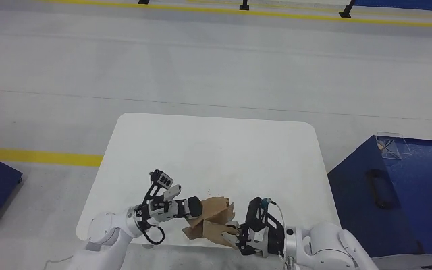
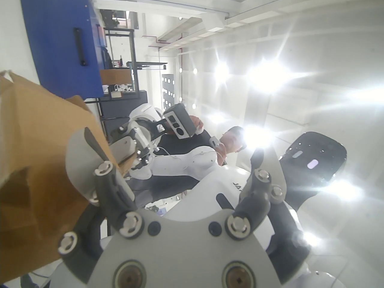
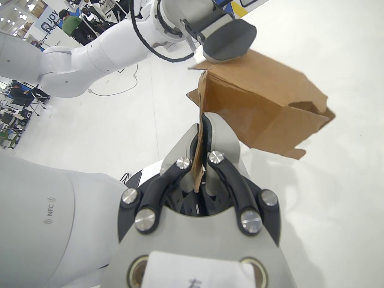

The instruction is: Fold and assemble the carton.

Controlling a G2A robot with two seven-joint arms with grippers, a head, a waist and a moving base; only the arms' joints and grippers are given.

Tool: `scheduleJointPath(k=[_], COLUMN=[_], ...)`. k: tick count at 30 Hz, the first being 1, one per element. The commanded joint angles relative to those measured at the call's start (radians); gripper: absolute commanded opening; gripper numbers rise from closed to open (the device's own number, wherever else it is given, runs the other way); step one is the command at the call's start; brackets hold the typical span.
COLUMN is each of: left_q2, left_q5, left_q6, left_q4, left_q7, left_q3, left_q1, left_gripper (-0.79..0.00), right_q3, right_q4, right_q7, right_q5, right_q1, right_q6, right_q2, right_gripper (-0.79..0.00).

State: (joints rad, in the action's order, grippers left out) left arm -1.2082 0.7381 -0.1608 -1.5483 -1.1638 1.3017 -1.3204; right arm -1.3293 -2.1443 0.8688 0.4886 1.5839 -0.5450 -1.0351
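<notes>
Two arms at a brown carton (image 1: 214, 221).
Right wrist view: right gripper (image 3: 204, 127) fingers clamped on a flap (image 3: 200, 103); left gripper (image 1: 192, 207) fingers apart, one pad (image 3: 229, 43) touching the carton.

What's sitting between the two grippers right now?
The carton, in the top view: left gripper touches one side, right gripper clamps its flap.

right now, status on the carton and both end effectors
Right end effector shut on a carton flap. Left end effector open, one finger against the carton's side. Carton part-formed, over near edge of the table.
</notes>
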Motion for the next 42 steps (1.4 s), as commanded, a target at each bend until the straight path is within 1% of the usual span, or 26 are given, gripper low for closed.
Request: scheduleJointPath(k=[1,6,8,15,18,20,21,25,27,28,29,31,32,34,35,42], left_q2=[0.0,0.002,0.002,0.002,0.002,0.0,0.002,0.017,0.028,0.034,0.042,0.051,0.058,0.067,0.072,0.083], left_q5=[-0.007,-0.014,-0.01,-0.01,0.001,0.067,0.067,0.001,-0.1,-0.172,-0.279,-0.386,-0.476,-0.582,-0.657,-0.864], left_q6=[-0.009,-0.014,-0.052,-0.052,-0.048,-0.03,-0.024,-0.067,-0.08,-0.108,-0.134,-0.161,-0.178,-0.205,-0.219,-0.27], left_q4=[0.014,0.04,0.04,0.04,0.043,0.053,0.05,0.033,0.007,-0.015,-0.043,-0.083,-0.113,-0.149,-0.172,-0.303], left_q7=[0.001,-0.002,0.006,0.006,0.018,0.073,0.061,0.047,0.038,0.043,0.049,0.055,0.037,0.027,0.047,0.134], left_q3=[-0.006,-0.002,0.006,0.006,0.009,0.029,0.038,0.105,0.137,0.155,0.176,0.2,0.213,0.234,0.248,0.263], left_q1=[0.008,0.026,0.022,0.022,0.02,0.012,0.013,0.008,0.006,0.002,-0.011,-0.03,-0.047,-0.066,-0.088,-0.176], left_gripper=[0.0,0.0,0.0,0.0,0.0,0.0,0.0,0.0,0.0,0.0,0.0,0.0,0.0,0.0,0.0,0.0], right_q3=[-0.002,-0.005,-0.005,-0.005,-0.01,-0.019,-0.026,-0.048,-0.056,-0.058,-0.061,-0.062,-0.062,-0.062,-0.06,-0.033], right_q4=[0.0,0.002,0.002,0.002,0.009,0.01,0.01,0.017,0.022,0.023,0.023,0.024,0.024,0.025,0.026,0.039], right_q7=[-0.003,-0.004,-0.004,-0.004,-0.046,-0.046,-0.047,-0.03,-0.02,-0.012,-0.008,-0.002,0.006,0.015,0.017,0.028], right_q5=[-0.006,-0.015,-0.015,-0.015,-0.062,-0.084,-0.1,-0.16,-0.184,-0.189,-0.196,-0.217,-0.23,-0.241,-0.249,-0.296], right_q1=[0.003,0.009,0.009,0.009,0.008,0.006,0.005,-0.001,-0.007,-0.011,-0.015,-0.02,-0.026,-0.036,-0.043,-0.075], right_q6=[-0.004,0.002,0.002,0.002,0.022,0.026,0.03,0.044,0.051,0.054,0.062,0.075,0.079,0.085,0.092,0.137], right_q2=[0.002,0.006,0.006,0.006,0.005,0.007,0.008,0.014,0.016,0.017,0.018,0.019,0.02,0.022,0.022,0.023], right_gripper=[-0.785,-0.785,-0.785,-0.785,-0.785,-0.785,-0.785,-0.785,-0.785,-0.785,-0.785,-0.785,-0.785,-0.785,-0.785,-0.785])
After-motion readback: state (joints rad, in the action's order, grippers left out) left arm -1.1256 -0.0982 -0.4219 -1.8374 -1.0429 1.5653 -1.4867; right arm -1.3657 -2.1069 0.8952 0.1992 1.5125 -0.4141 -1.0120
